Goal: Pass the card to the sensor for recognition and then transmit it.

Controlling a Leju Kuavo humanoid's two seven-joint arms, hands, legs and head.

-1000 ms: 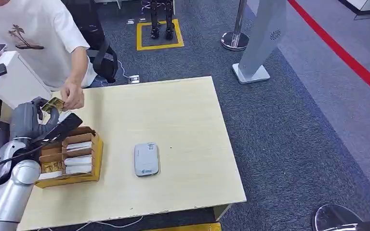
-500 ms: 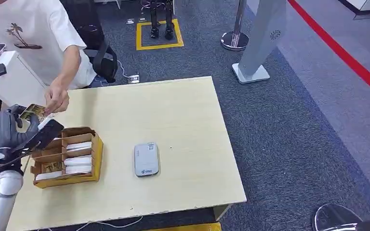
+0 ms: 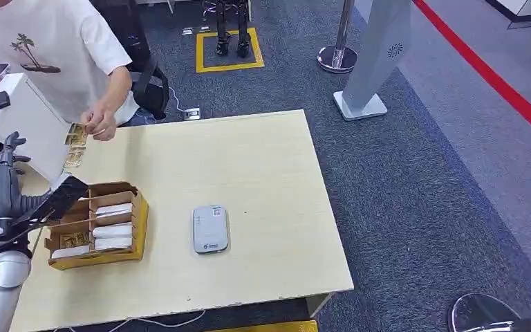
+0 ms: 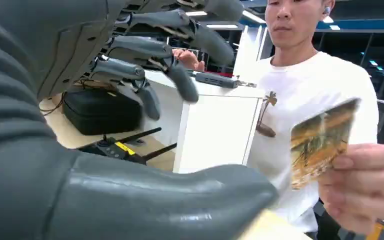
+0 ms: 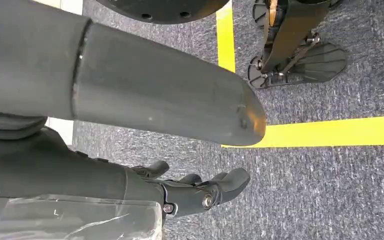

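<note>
The task looks all but finished, judging from how things lie; the gold-patterned, glossy rectangular card (image 3: 76, 134) is pinched in the person's hand (image 3: 101, 125) at the far left corner of the pale wooden table (image 3: 263, 180), so the handing-over step appears done; whether the card was read at the sensor cannot be told from these views, though the small grey-white rounded sensor box (image 3: 210, 228) lies alone at the table's middle, well apart from the card.

The robot's left hand (image 3: 1, 176) stands at the left edge of the table, raised, with its dark grey fingers (image 4: 180, 82) spread apart and holding nothing; the left wrist view shows the thick grey thumb and the fingers parted with open air between them, and the card beyond them, gripped at its lower edge by the person's fingers; the card is clear of the robot's fingers, not touching, to the far right of the hand.

Near the left hand sits a yellow-brown cardboard tray with compartments (image 3: 138, 221), holding white cards and one gold-printed one; the hand is just beside its left wall.

The right hand (image 5: 200, 192) hangs over grey carpet with a yellow floor line; its dark fingers are open with nothing in them.

What seems left, at most, is to draw the left arm back to rest.
</note>
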